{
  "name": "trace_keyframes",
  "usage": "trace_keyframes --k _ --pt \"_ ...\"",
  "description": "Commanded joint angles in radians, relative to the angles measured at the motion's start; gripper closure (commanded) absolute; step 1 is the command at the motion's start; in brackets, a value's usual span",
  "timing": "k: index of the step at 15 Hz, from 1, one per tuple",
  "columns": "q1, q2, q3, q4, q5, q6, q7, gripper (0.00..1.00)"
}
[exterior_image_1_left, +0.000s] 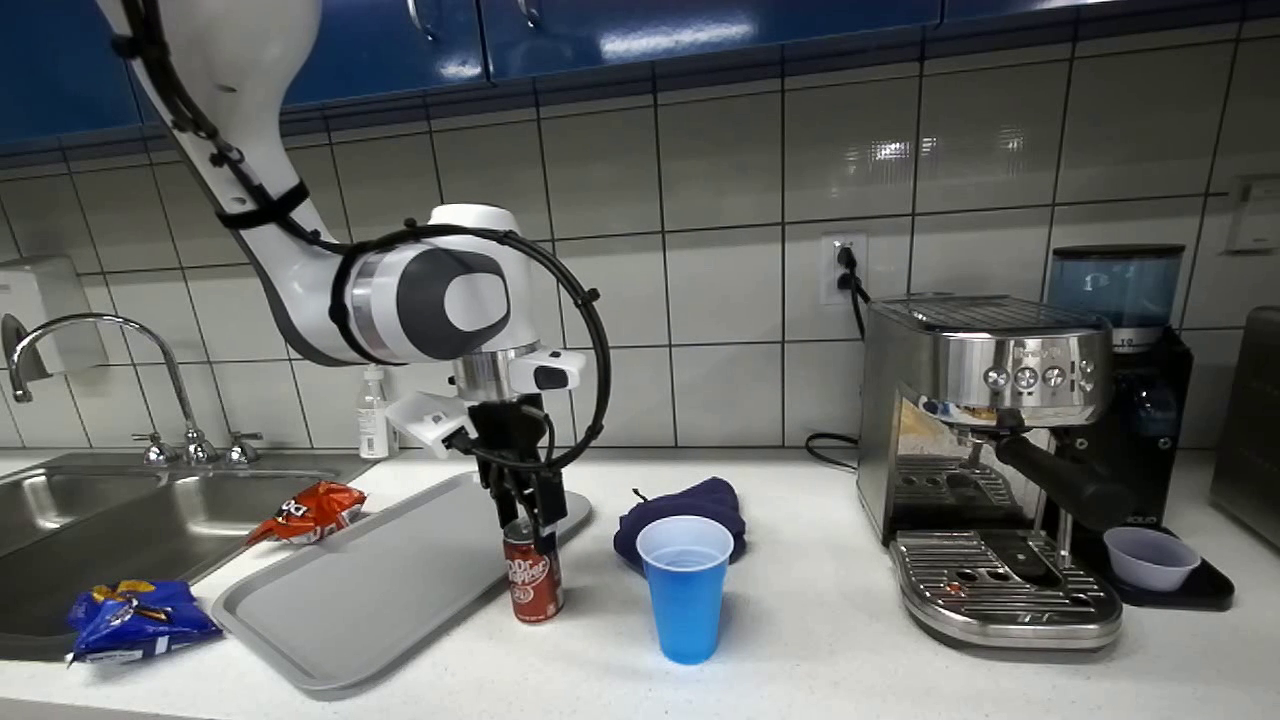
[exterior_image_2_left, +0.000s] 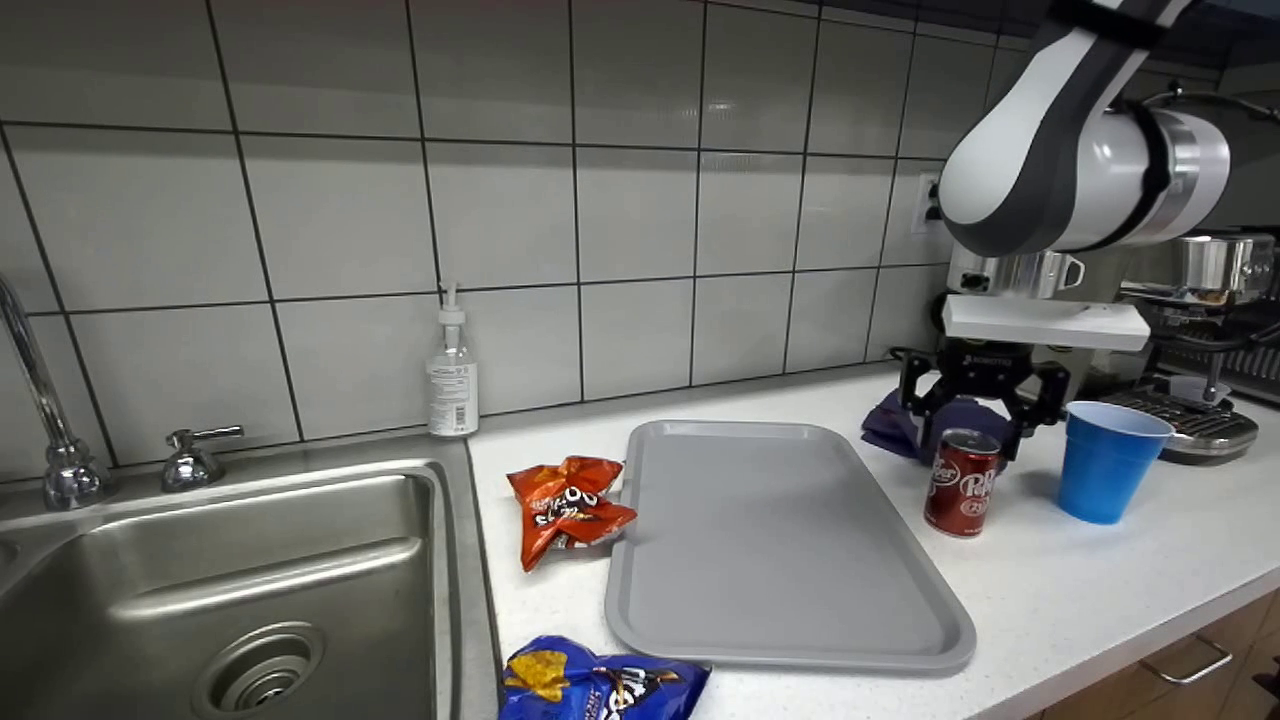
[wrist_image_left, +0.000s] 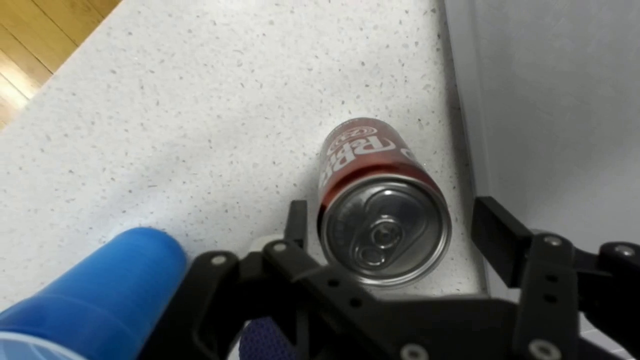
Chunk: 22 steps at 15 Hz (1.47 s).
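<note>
can (wrist_image_left: 382, 202) upright; your gripper (wrist_image_left: 390, 225) stands wide around its top, gap both sides; best centre on can, travel straight vertically, mind nearby tray (exterior_image_2_left: 770, 540).

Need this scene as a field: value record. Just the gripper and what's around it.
nearest object: small red cylindrical metal Dr Pepper can, upright
surface: white speckled countertop
end effector: black two-finger gripper, open, straddling the can; gap on each side in wrist view
either side of can: grey rounded-rectangle tray; upright blue tapered plastic cup
near cup: dark purple crumpled fabric
beside tray: shiny red chip bag; shiny blue chip bag
</note>
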Motion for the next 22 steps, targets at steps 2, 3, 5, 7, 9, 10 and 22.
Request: trace_keyframes --k 2,3,5,7,9,10,22 --pt "0.002 -0.026 0.005 -0.011 -0.031 -0.006 0.045 0.00" --pt "0.001 -0.028 0.007 -0.010 -0.024 -0.008 0.041 0.00" --pt "-0.001 -0.030 0.010 -0.005 -0.014 -0.008 0.038 0.00" --pt "-0.005 -0.029 0.012 0.007 -0.002 -0.013 0.035 0.00" --pt "-0.009 -0.028 0.013 0.021 0.009 -0.015 0.035 0.00" --pt "-0.007 -0.028 0.010 0.028 0.004 -0.010 0.046 0.00" --pt "-0.012 0.014 0.015 0.101 0.032 -0.002 0.069 0.00"
